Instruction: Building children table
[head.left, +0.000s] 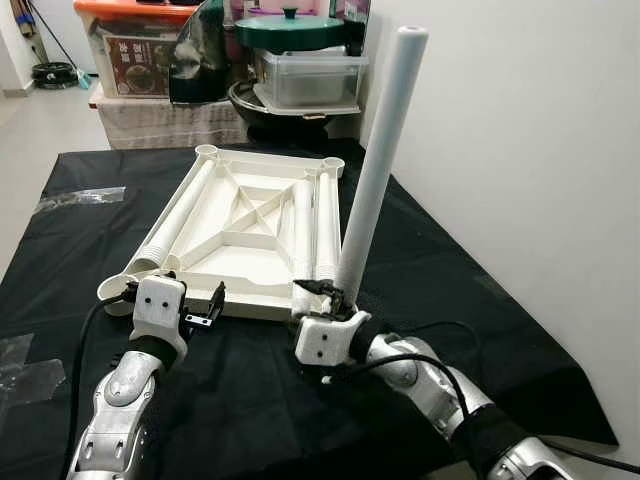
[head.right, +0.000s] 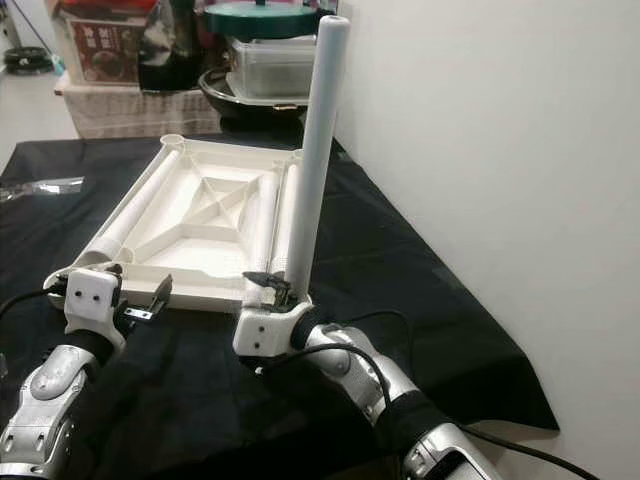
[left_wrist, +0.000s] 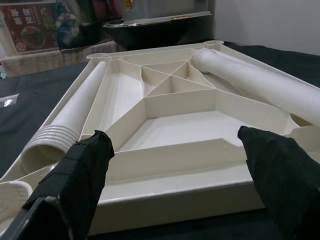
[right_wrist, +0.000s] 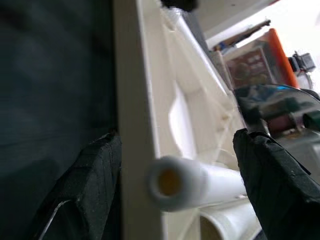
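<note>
The white plastic tabletop (head.left: 250, 305) lies upside down on a black cloth. Three white legs lie inside it: one along the left side (head.left: 180, 220) and two side by side on the right (head.left: 315, 225). A fourth leg (head.left: 380, 160) stands nearly upright at the near right corner, leaning slightly right. My right gripper (head.left: 318, 292) is at that leg's foot, open, and the right wrist view shows a white tube (right_wrist: 200, 182) between the spread fingers (right_wrist: 95, 190). My left gripper (head.left: 205, 310) is open just before the near left edge, facing the rim (left_wrist: 175, 165).
A white wall runs close along the right. Behind the cloth stand a dark pot, a clear box with a green lid (head.left: 290, 30) on top and an orange-lidded crate (head.left: 135, 45). Clear plastic wrap (head.left: 80, 197) lies on the cloth at left. Black cables trail by both arms.
</note>
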